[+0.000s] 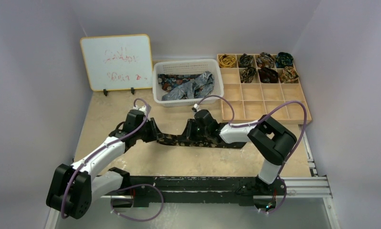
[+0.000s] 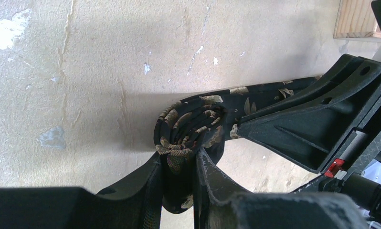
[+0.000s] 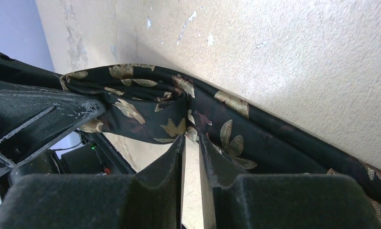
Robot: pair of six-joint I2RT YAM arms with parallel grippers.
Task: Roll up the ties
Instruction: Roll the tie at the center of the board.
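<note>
Top external: tie lies well inside table edges.

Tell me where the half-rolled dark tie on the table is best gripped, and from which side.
Probably the coiled end of the dark tie, from above, squeezed across the wound layers as the left gripper does: the strip stands on edge, so the spiral faces up.

I see my left arm and right arm built of white link tubes and chunky black joint housings, with a purple cable looping along each. My fingers are matte black wedges, scuffed grey at the edges. A small red tab marks one wrist.
</note>
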